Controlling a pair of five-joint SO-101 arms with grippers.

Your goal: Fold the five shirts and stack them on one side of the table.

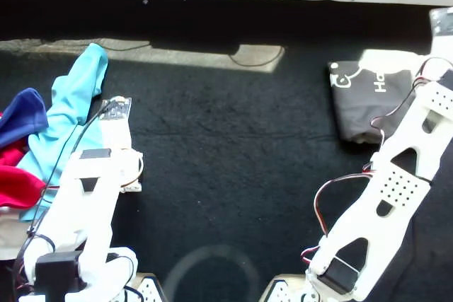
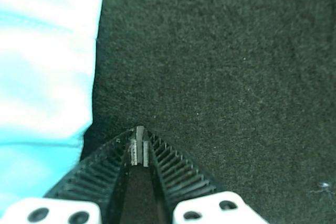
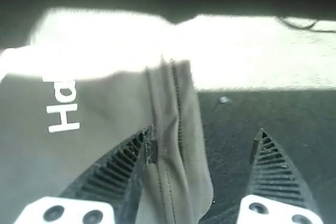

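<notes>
Step in hand, by judgement: one shirt done, the next not yet taken up. Grey shirt, folded, lies at the right side of the table, partly in a sunlit patch, and starts the stack. Unfolded heap at the left edge holds a light-blue shirt stretched up the table, a navy shirt and a red shirt beside it (a pale patch below the red one cannot be told for certain). Left gripper: low over the bare dark table, just beside the hem of the light-blue shirt, fingers pressed together with nothing between them; its arm runs up the table's left side along the heap. Right gripper: fingers spread wide, one over the seamed edge of the grey shirt, the other over bare table beside it, holding nothing; its arm slants out to the far right over the folded shirt. Next move, by judgement: the left gripper must part its fingers and shift sideways onto the light-blue hem to pinch it and draw that shirt to the middle; the right arm should lift off the grey shirt without dragging its fold.
</notes>
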